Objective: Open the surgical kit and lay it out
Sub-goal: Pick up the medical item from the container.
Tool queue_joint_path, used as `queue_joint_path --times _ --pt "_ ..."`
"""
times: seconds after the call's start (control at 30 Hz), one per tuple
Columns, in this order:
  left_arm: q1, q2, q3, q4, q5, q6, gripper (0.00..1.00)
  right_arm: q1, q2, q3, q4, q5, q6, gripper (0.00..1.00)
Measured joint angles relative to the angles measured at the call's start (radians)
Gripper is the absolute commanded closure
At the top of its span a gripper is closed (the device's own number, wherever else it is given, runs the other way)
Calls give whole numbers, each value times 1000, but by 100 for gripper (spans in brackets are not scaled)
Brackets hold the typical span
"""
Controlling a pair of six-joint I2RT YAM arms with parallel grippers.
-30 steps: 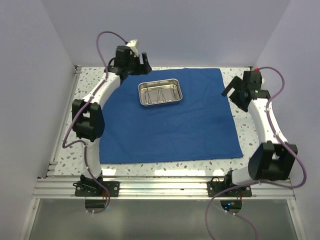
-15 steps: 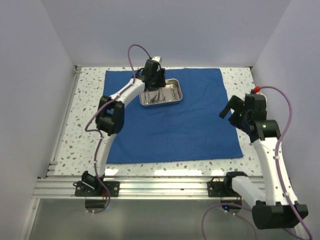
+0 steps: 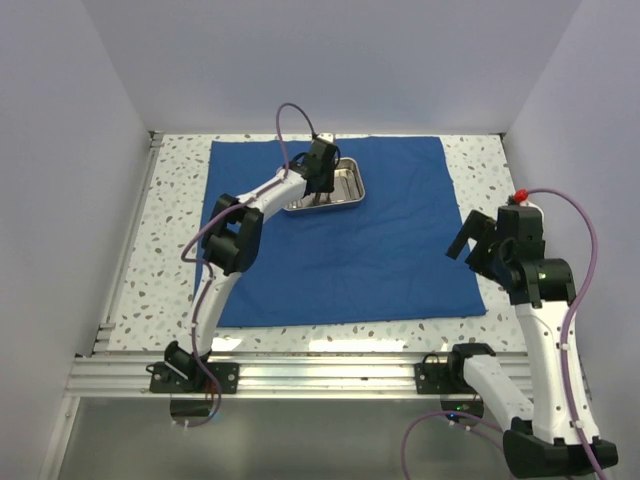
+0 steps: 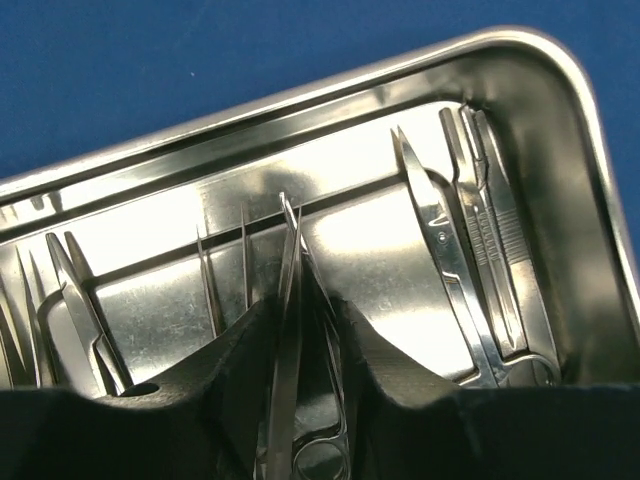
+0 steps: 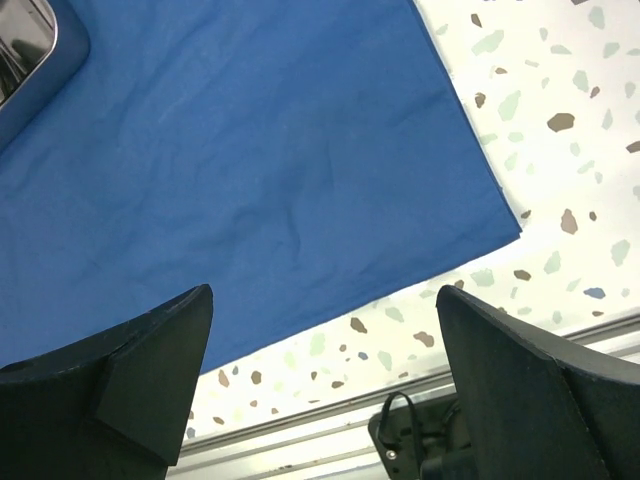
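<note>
The royal-blue cloth (image 3: 360, 250) lies spread flat on the table. The steel tray (image 3: 353, 178) stands on its far middle part. My left gripper (image 3: 319, 193) reaches down into the tray. In the left wrist view it (image 4: 300, 305) is closing on a slim silver ring-handled clamp (image 4: 285, 270), whose tip points up over the tray floor. More clamps (image 4: 445, 260) and tweezers (image 4: 492, 235) lie along the tray's right wall (image 4: 600, 170), and others at the left (image 4: 80, 300). My right gripper (image 3: 470, 243) hovers open and empty over the cloth's right edge (image 5: 250, 150).
Speckled tabletop (image 3: 170, 200) borders the cloth on all sides. An aluminium rail (image 3: 320, 372) runs along the near edge and shows in the right wrist view (image 5: 300, 440). White walls enclose the left, back and right. A tray corner (image 5: 20, 40) shows top left in the right wrist view.
My left arm shifted a short way over the tray and lowered its gripper into it. My right arm pulled back toward the near right.
</note>
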Motion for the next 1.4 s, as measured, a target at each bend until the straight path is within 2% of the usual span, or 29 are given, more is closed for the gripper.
queue_joint_path --times 0.3,0.4,0.53,0.6,1.13,1.4 --pt "3 13 1 6 -61 -16 65 0 -16 13 -35 2 -20 1" --pt "3 15 1 8 -72 -16 73 0 -13 13 -36 2 -23 1" --pt "5 19 5 10 -81 -16 94 1 -12 13 -35 2 -25 1" --pt "6 21 7 14 -80 -16 100 3 -11 13 -34 2 -25 1" --pt "37 21 68 -22 -59 -5 100 23 54 14 -2 -2 -26 1" --pt "113 -11 142 -27 78 3 100 29 87 23 20 -2 -26 1"
